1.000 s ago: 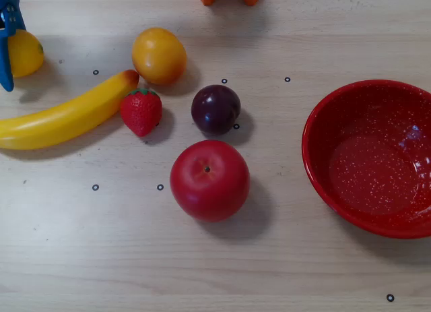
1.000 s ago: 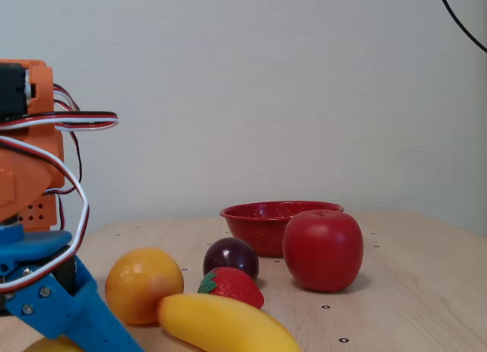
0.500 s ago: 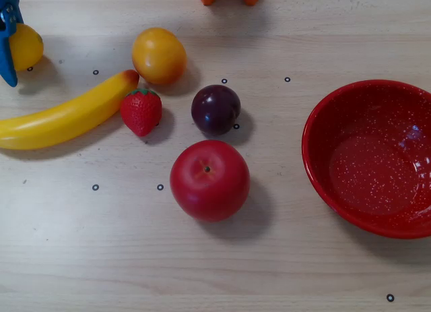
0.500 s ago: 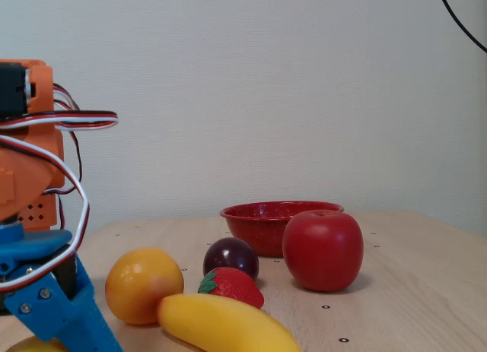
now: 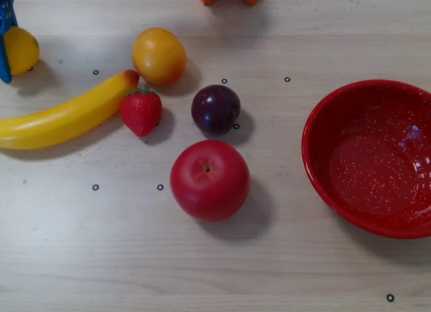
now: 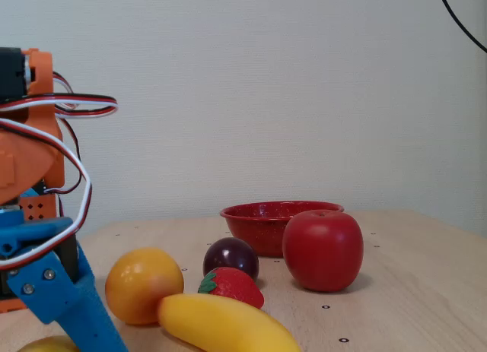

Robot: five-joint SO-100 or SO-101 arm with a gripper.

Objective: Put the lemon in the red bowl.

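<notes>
Banana (image 6: 228,325) up front — behind it the blue gripper (image 5: 7,39) sits right on the lemon (image 5: 21,49) at the overhead view's left edge; can't tell if its fingers are pinching. Looks like the grab step — next, carry it across to the empty bowl (image 5: 316,157).

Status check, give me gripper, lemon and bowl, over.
Gripper at the lemon, top left in the overhead view; grip unconfirmed. Red bowl empty, far right. Banana, strawberry, plum and apple lie between.
</notes>
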